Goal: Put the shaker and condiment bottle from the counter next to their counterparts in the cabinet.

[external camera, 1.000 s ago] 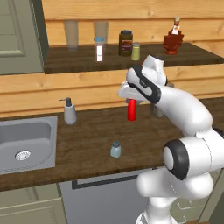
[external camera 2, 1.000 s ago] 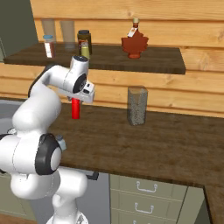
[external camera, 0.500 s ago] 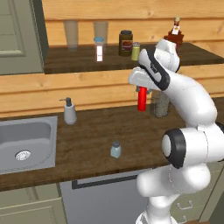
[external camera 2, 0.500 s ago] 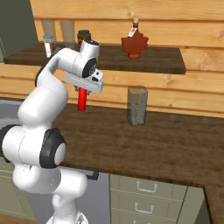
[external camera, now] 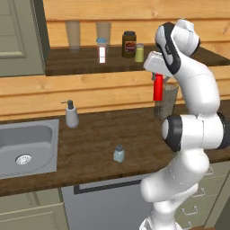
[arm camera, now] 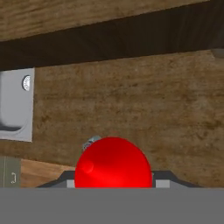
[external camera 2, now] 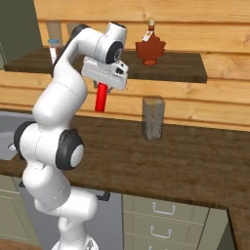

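From my station, the nearest thing is the small pale blue-grey translucent shaker with a grey cap (external camera: 118, 153), standing alone near the front edge of the long dark brown wooden counter (external camera: 99, 134). It is untouched, so that half of the job is not yet begun. In the hand view its cap just peeks out from behind the bottle I carry.

Above the counter, the two-finger gripper (external camera: 157, 72) is clamped on the slim bright red squeeze bottle (external camera: 157, 87), which hangs straight down from it, clear of the worktop and just below the front lip of the shelf. The hand view looks down the bottle's body (arm camera: 113, 162) at the counter far beneath. Behind the bottle on the counter stands a speckled grey block (external camera 2: 153, 117), and off to the left a grey pump soap dispenser (external camera: 71, 114) beside the steel sink (external camera: 24, 150).

Further back and higher is the open light-wood wall shelf with its dark brown floor (external camera: 81, 65). On it I see the olive-yellow shaker with a silver cap (external camera: 139, 53) next to a dark jar with a red label (external camera: 129, 44), and toward the right the squat red-brown, maple-leaf-shaped syrup bottle (external camera 2: 150, 46).

I judge the first item is lifted but not placed: the bottle must rise over the lip and go in beside the syrup bottle, then the shaker follows.
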